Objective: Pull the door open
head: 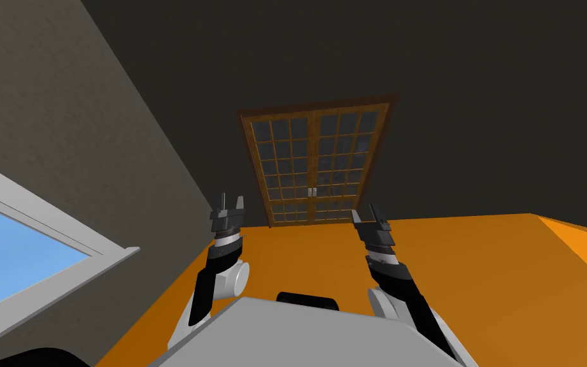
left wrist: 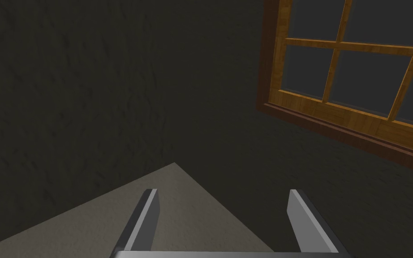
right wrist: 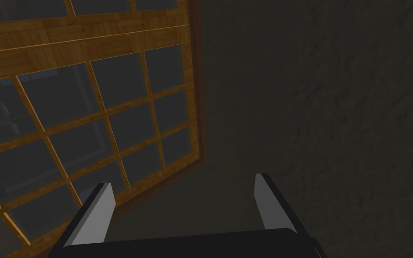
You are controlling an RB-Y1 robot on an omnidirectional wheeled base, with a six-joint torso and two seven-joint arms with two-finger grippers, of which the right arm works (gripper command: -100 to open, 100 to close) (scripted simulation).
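Observation:
A double door of brown wood with many small glass panes stands shut in the dark far wall. Two small pale handles sit side by side where its leaves meet. My left gripper is raised in front of me, well short of the door and left of it, open and holding nothing. My right gripper is raised at the same height, just right of the door's lower corner, also open and holding nothing. The left wrist view catches a corner of the door beyond the open left gripper. Past the open right gripper, the right wrist view looks at the door's panes.
An orange floor runs from me to the door. A grey-brown wall closes the left side, with a white-framed window low on it. The dark far wall spreads on both sides of the door.

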